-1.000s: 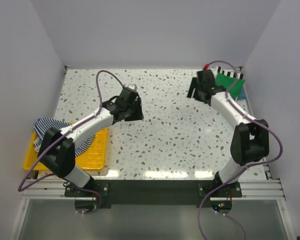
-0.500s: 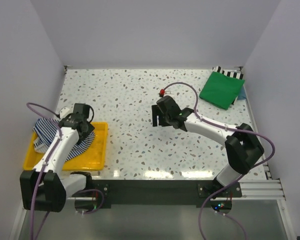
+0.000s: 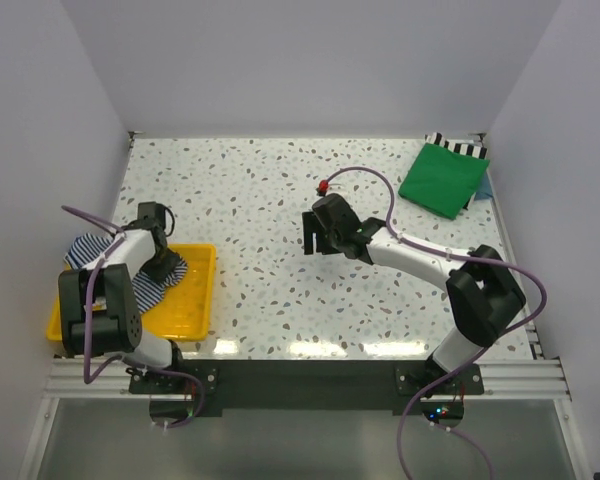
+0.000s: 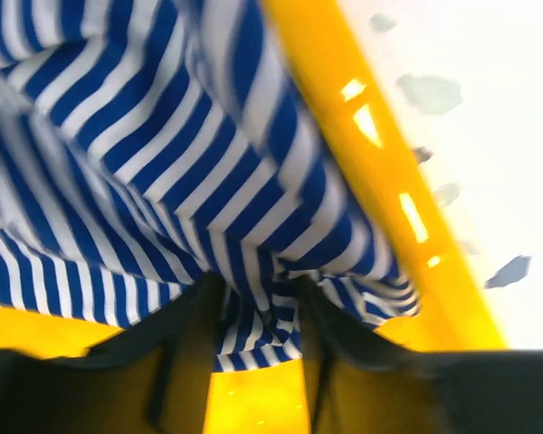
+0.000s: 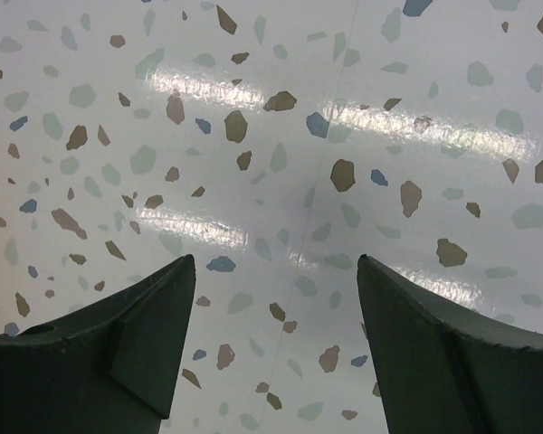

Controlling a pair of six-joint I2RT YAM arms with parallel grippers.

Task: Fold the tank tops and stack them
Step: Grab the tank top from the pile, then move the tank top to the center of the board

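You have two pincers to count: the left pincer at 9 o'clock and the right pincer near the middle of the worktop. There is one yellow tray. Two tops show plainly: one striped top at 9 o'clock and one green top at 2 o'clock. Beneath the green one, one striped edge and one pale blue edge peek out. You can't tell what those two belong to.

Navy-and-white striped cloth tank top in yellow plastic tray, between jaws of left gripper. Green cloth tank top on speckled table, behind and right of right gripper, well apart.
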